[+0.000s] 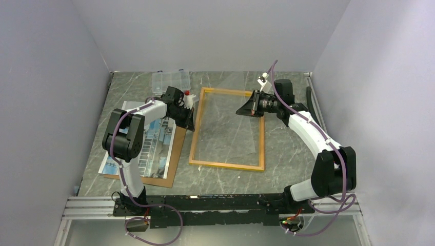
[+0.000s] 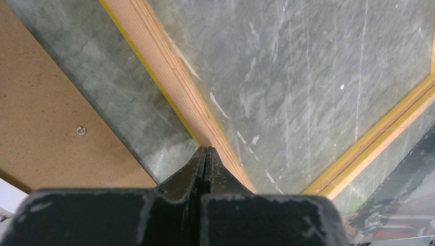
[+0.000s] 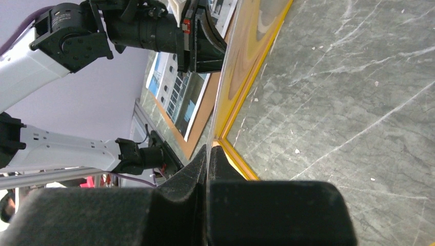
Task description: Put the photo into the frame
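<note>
Up close, we see the right gripper (image 3: 209,148) pinching a clear pane (image 1: 225,118) tilted over the frame (image 1: 226,165); left gripper (image 2: 205,149) jaws sit pressed together at its wooden rail.

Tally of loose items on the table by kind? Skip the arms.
photo: 1
frame: 1
brown backing board: 1
clear compartment box: 1
clear pane: 1
Total: 5
</note>
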